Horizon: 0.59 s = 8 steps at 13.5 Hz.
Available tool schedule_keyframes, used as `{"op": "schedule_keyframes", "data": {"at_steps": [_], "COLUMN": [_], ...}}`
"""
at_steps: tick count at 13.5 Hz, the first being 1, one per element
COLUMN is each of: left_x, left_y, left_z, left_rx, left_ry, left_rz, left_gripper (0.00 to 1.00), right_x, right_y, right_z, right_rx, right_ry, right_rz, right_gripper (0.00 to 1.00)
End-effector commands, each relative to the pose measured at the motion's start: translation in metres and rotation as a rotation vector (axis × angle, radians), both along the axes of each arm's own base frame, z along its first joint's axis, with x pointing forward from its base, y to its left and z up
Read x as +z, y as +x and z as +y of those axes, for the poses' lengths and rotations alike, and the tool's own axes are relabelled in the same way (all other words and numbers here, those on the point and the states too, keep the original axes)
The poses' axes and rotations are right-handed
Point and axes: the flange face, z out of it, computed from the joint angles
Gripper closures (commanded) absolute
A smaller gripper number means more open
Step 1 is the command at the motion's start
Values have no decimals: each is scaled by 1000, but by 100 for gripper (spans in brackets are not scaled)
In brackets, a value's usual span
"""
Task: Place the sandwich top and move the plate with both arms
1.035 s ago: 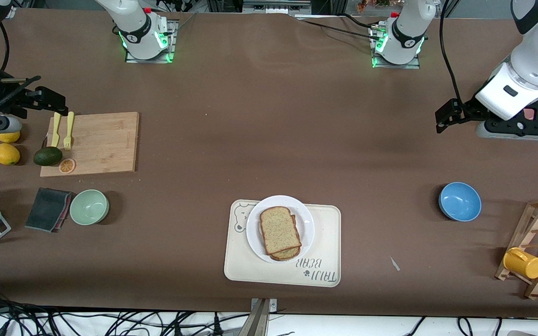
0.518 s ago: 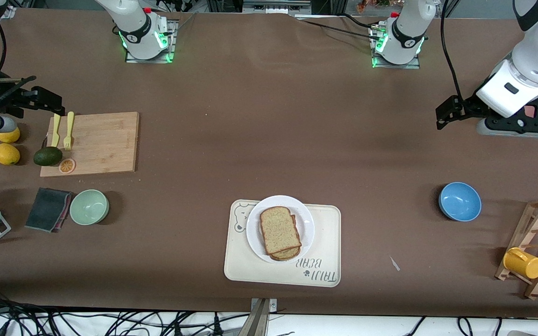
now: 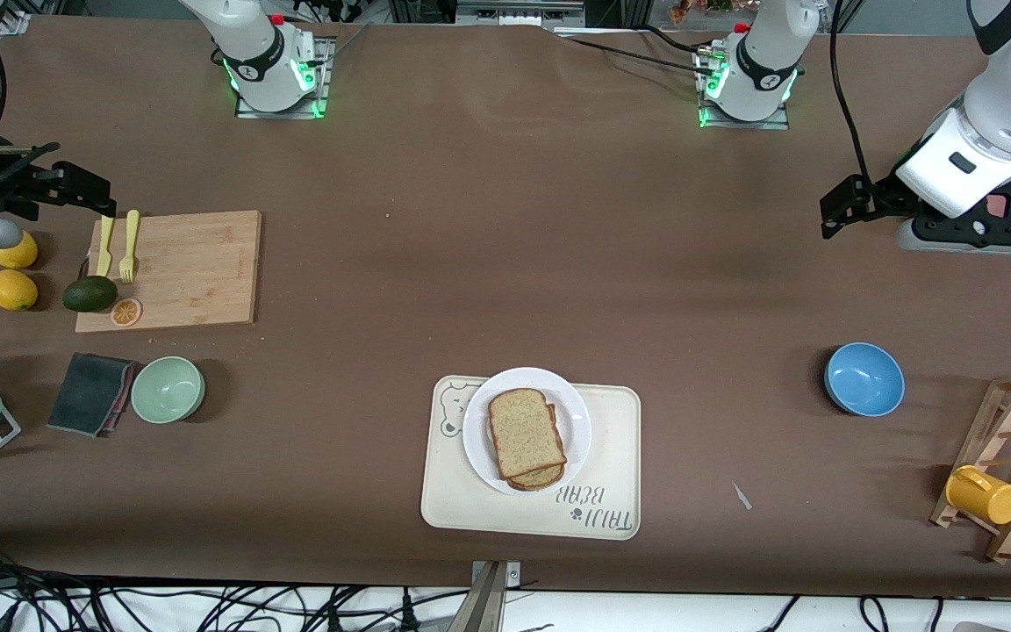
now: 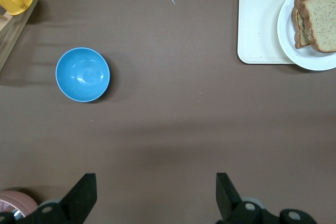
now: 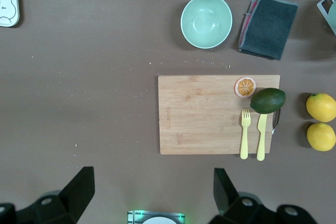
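the bread slice [image 3: 524,432] tops the sandwich on the plate [image 3: 577,430] in the tray [image 3: 611,465]; left gripper [image 4: 153,198] and right gripper [image 5: 152,195] jaws spread, empty.

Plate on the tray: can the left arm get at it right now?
Probably yes. The left end effector hangs open, and only bare table lies between it and the plate; the blue bowl sits aside.

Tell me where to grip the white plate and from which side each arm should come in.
Grip the plate by its bare rim, probably one gripper at each end: the right gripper from its own end of the table, the left gripper from the other. The sandwich top covers the middle, leaving only the thin rim exposed above the tray.
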Motion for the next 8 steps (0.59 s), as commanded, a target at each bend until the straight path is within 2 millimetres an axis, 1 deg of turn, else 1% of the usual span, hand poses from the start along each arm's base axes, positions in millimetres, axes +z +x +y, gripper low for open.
{"op": "schedule_keyframes", "data": {"at_steps": [1,6,8], "left_x": [7,4,5], "left_y": [-5,-4,-5], "left_z": [0,0,-4], "left_rx": [-1,-1,-7], "left_ry": [-20,-18,-18], "left_rz": [3,10,7], "left_gripper": [0,0,0], "right_x": [10,9,9], "right_y": [-4,-4,-4], "right_z": [-3,-2,-3], "right_rx": [5,7,5], "right_ry": [-9,-9,-8], "right_rz": [-3,-1,-1], "right_gripper": [0,0,0]}}
